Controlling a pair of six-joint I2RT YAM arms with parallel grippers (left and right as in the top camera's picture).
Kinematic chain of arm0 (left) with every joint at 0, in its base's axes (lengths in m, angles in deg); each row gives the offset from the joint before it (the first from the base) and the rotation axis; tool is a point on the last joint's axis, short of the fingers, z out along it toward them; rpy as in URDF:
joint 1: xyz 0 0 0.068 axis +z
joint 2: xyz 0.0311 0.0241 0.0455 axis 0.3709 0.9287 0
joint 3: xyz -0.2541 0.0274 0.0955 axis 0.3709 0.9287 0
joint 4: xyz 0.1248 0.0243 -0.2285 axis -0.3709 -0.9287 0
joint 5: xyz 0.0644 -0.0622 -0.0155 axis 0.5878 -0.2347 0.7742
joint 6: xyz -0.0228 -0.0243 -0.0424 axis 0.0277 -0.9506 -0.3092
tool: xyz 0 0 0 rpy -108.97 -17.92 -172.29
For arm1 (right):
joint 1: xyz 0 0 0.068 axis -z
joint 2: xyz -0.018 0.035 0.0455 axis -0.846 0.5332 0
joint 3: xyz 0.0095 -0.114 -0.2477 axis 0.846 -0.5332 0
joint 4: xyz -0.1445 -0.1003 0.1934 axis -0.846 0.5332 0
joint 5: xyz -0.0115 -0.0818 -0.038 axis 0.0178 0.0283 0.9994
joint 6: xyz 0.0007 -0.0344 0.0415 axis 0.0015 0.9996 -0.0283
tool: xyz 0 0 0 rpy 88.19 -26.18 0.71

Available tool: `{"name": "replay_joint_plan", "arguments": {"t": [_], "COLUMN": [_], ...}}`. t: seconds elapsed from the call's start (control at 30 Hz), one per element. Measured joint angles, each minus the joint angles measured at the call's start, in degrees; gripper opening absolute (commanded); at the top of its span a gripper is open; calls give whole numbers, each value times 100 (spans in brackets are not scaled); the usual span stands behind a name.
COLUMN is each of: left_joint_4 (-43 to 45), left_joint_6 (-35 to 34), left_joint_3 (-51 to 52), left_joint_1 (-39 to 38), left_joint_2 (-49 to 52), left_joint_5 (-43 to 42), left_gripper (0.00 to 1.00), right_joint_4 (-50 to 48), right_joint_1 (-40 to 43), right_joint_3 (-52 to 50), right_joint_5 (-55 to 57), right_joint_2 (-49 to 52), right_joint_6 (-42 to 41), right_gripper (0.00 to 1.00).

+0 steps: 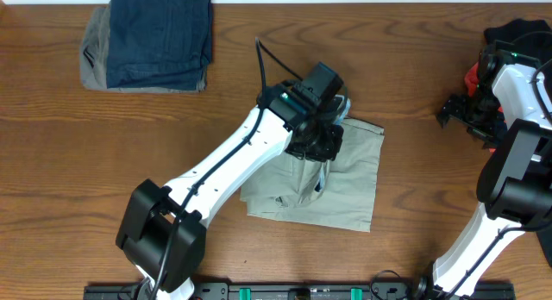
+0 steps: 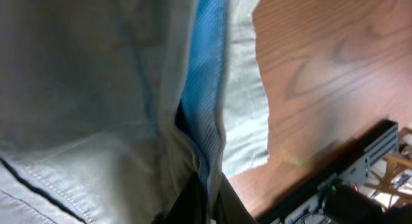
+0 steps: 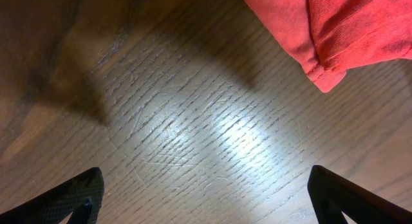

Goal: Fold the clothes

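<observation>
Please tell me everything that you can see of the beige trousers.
The trousers are light khaki-beige, cotton by the look, with stitched seams. They lie partly folded into a rough rectangle on the wooden table, near its middle. The left gripper stands over their far edge, jaws shut on a raised fold of cloth.

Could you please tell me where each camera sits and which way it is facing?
Overhead: fixed above the table, looking straight down; left arm, right arm, trousers and jeans.
Left wrist: on the left arm, close against the trousers, table beyond; left end effector at the bottom edge, shut on the cloth.
Right wrist: on the right arm, facing down at bare wood and a red garment; open right end effector at the lower corners.
Shared: trousers in overhead and left wrist; red garment in overhead and right wrist.
</observation>
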State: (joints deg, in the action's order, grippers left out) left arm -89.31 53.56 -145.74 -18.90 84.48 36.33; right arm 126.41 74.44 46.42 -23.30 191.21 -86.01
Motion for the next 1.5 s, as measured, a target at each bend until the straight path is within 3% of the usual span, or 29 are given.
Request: {"name": "replay_joint_plan", "arguments": {"t": [0.27, 0.6, 0.67, 0.7, 0.73, 1.1, 1.37, 1.47, 1.5], "left_joint_4": [1196, 1814, 1875, 1884, 1888, 1777, 1180, 885, 828], "left_joint_6": [-138, -142, -133, -138, -129, -195, -52, 76, 129], "left_joint_3": [737, 1040, 1064, 1069, 1073, 1078, 1080, 1084, 1084], "left_joint_1": [-9, -341, -378, -382, -382, -282, 566, 739, 737], "left_joint_2": [0, 0, 2, 9, 17, 87, 50, 50, 50], "left_joint_5": [-575, -846, -868, -885, -903, -979, -984, -966, -966], "left_gripper": [6, 7, 23, 43, 56, 58, 53, 55, 60], "right_joint_4": [-4, -2, -2, -2, -2, -2, -2, -2, -2], "right_joint_1": [0, 0, 0, 0, 0, 0, 0, 0, 0], "right_joint_3": [0, 0, 0, 0, 0, 0, 0, 0, 0], "right_joint_5": [2, 0, 0, 0, 0, 2, 0, 0, 0], "right_joint_2": [0, 0, 0, 0, 0, 0, 0, 0, 0], "right_joint_6": [2, 0, 0, 2, 0, 0, 0, 2, 2], "right_gripper": [99, 99, 99, 99, 99, 99, 99, 99, 99]}}
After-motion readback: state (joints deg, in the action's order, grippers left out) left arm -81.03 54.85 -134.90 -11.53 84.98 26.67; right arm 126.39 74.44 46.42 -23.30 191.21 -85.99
